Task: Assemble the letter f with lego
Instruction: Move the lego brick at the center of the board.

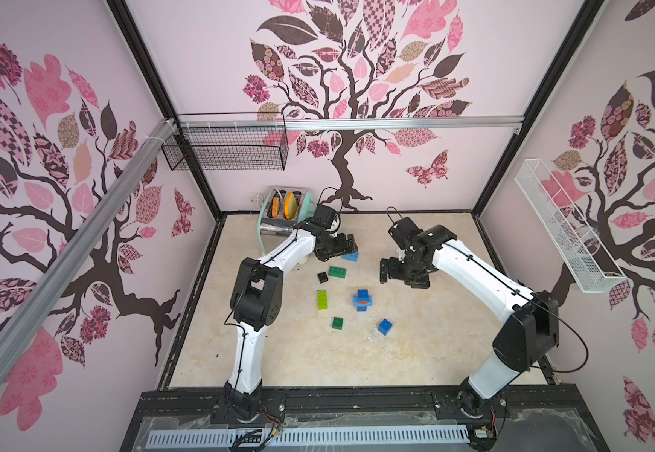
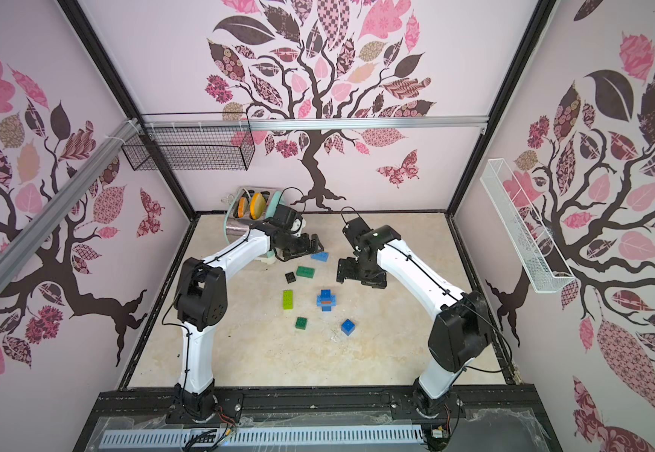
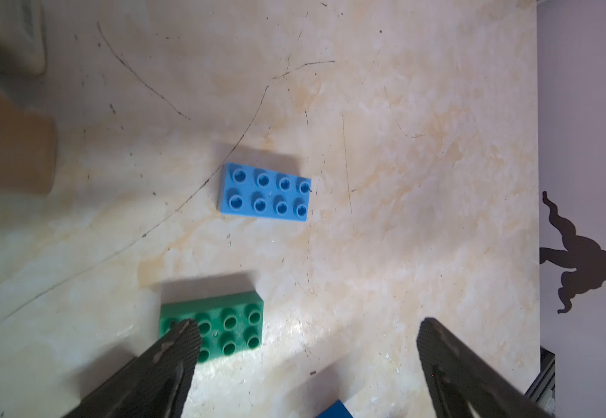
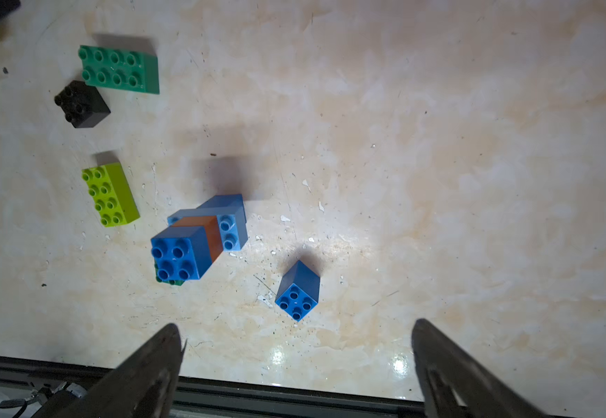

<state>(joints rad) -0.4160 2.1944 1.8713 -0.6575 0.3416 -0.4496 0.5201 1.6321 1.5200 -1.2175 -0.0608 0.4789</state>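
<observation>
Bright, soft shadows, warped edges

Glossy plastic bricks; scuffed, marbled, shiny tabletop.

Six loose bricks: light blue, green oblong, black, lime, green square, blue; one stacked cluster.

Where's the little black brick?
In a top view, the black brick sits on the table a bit toward the left arm's side, close beside the dark green long brick, with the lime brick just in front.
</observation>
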